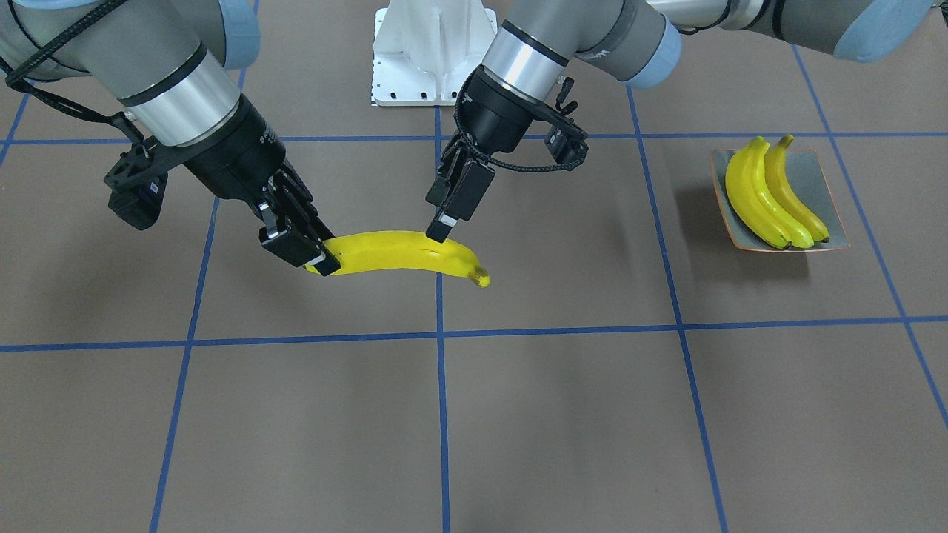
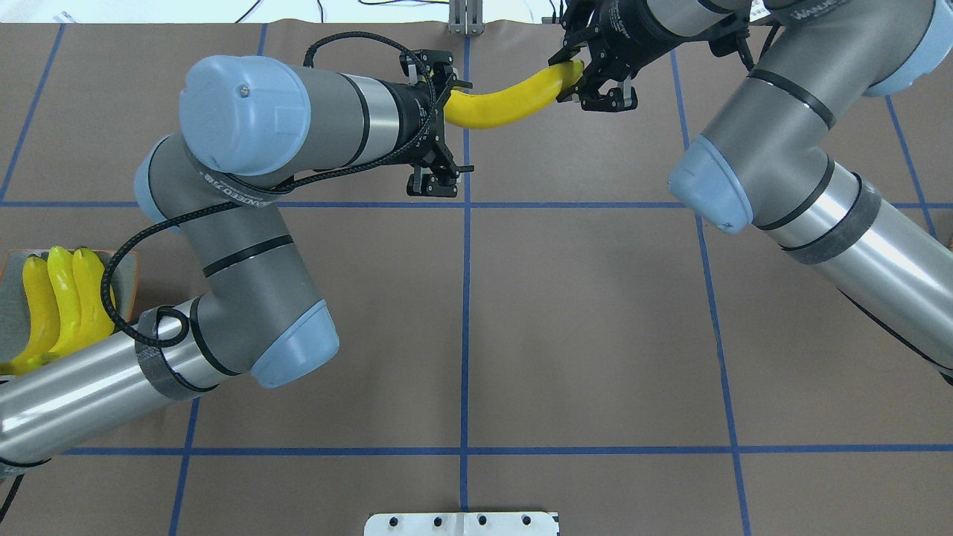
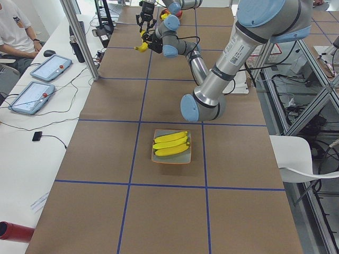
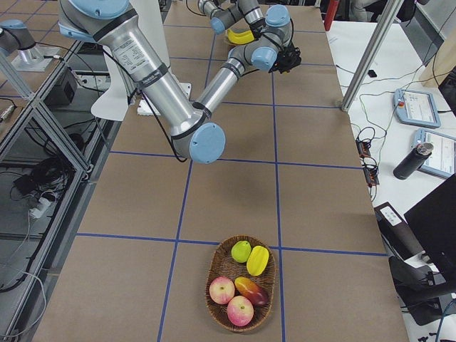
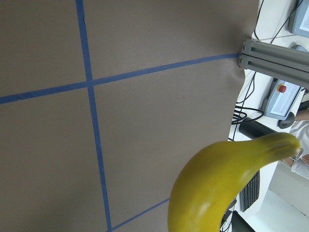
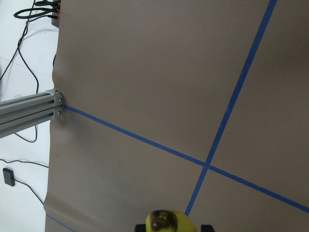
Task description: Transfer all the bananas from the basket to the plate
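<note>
The right gripper (image 1: pixel 324 260) is clamping one end of a banana (image 1: pixel 404 253) and holding it roughly level, clear of the table (image 1: pixel 563 414), just left of centre in the front-facing view. The left gripper (image 1: pixel 442 228) is meeting the banana's upper side nearer its other, dark-tipped end. Its fingers are open and not yet closing on it. Other bananas (image 1: pixel 755 196) are lying side by side on the plate (image 1: pixel 822 181) at that view's right, well apart from both grippers. The basket (image 4: pixel 214 274) is sitting low in the exterior right view, holding apples and other fruit.
</note>
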Motion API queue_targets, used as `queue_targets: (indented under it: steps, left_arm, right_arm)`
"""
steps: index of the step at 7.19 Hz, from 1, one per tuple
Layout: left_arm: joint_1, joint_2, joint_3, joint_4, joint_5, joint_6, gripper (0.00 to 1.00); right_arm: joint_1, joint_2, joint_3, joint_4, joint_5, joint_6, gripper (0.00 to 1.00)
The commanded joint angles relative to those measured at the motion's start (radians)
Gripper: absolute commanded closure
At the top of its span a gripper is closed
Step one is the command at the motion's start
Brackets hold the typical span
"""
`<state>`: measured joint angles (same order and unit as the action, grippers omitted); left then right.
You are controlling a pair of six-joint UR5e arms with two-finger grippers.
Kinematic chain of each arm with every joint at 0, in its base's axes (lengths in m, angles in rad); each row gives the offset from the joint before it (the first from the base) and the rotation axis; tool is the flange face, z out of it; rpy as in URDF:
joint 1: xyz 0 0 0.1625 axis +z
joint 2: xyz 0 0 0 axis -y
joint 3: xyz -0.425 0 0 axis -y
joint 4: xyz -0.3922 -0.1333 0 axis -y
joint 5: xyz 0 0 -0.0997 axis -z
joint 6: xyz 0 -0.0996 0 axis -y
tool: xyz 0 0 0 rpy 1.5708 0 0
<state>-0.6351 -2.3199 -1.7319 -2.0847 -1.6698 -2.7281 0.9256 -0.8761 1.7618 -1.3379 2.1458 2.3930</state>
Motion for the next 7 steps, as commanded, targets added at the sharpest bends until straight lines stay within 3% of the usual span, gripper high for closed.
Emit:
queue_targets:
  steps: [1,7]
  left_arm:
    - [0.0,-0.009,0.0,0.003,-0.001,0.001,0.0]
    - [0.0,-0.024,0.023,0.021,0.001,0.002,0.0]
  right_arm:
    - [-0.004,-0.009,0.045,-0.039,0.002,0.005,1.0]
    - [-0.028,-0.026,0.114,-0.082,-0.004,0.005,1.0]
